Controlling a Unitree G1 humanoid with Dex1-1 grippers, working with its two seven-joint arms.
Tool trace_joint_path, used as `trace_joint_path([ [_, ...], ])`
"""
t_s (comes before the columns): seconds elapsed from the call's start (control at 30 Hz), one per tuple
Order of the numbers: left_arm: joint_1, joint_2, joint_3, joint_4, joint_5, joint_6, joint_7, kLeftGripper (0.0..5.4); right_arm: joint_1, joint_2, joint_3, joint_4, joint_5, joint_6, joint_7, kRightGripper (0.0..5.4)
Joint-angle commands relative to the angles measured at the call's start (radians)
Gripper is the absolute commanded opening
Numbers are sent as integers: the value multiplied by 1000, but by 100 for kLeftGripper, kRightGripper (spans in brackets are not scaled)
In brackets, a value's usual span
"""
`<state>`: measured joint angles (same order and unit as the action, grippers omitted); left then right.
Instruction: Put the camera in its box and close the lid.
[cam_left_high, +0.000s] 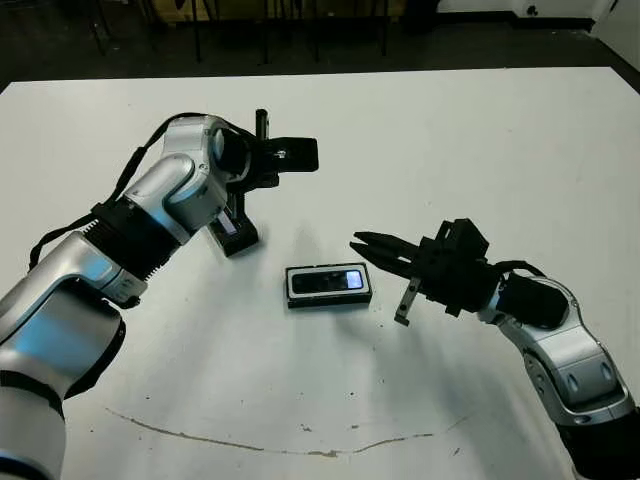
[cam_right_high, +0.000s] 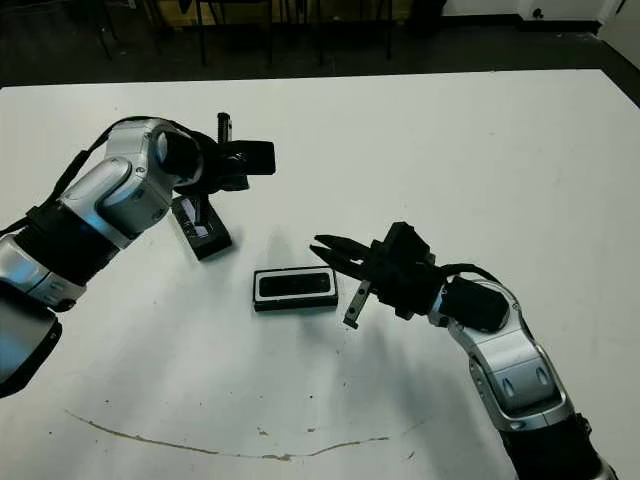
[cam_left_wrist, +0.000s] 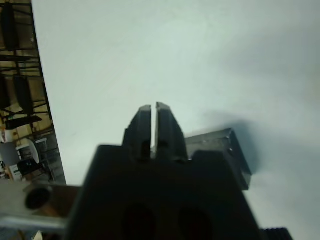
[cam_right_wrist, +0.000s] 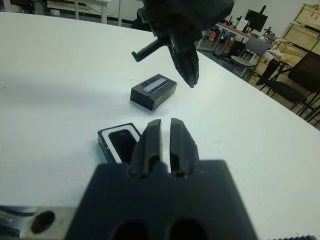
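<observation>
The camera (cam_left_high: 328, 282) lies inside the box (cam_left_high: 329, 300), which sits near the middle of the white table (cam_left_high: 480, 150), with its long axis going left to right. So the first part of the task looks done, and what is left is the lid (cam_right_high: 201, 230). The lid lies on the table to the far left of the box, apart from it, with its grey stripe facing up and its long axis turned at an angle to the box. It is just below the left tool (cam_left_high: 262, 130), which hangs above it with its fingers clenched together and nothing between them. The right tool (cam_left_high: 372, 243) is close to the right end of the box, a little above the table, its fingers nearly together and also holding nothing. I judge that the left arm is the nearer one to the lid, so the next move should be a grasp there and then a carry toward the near right
</observation>
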<state>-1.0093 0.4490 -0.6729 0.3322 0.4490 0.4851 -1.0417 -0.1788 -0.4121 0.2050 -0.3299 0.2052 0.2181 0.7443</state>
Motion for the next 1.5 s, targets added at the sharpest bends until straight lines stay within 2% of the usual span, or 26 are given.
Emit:
trace_joint_path([
  [0.03, 33, 15, -1, -8, 11, -6, -30, 0, 16, -12, 7, -3, -6, 20, -4, 2],
  [0.3, 57, 15, -67, -9, 79, -31, -80, 0, 23, 2, 10, 18, 3, -21, 0, 2],
  [0.53, 77, -5, -72, 22, 109, -59, -80, 0, 29, 0, 5, 5, 8, -9, -2, 2],
  [0.7, 91, -24, -64, 18, 132, -33, -57, 0, 32, -9, 3, -7, 4, 3, -5, 2],
  [0.93, 88, -20, -57, 27, 134, -61, -69, 0, 34, -8, 3, 2, 6, -24, 4, 2],
  [1.2, 99, -12, -50, 23, 149, -39, -79, 0, 42, -4, 3, 7, 7, -41, 3, 2],
  [1.5, 152, 36, -44, -29, 154, -24, -131, 0, 32, -10, 5, 11, 15, -31, 14, 2],
])
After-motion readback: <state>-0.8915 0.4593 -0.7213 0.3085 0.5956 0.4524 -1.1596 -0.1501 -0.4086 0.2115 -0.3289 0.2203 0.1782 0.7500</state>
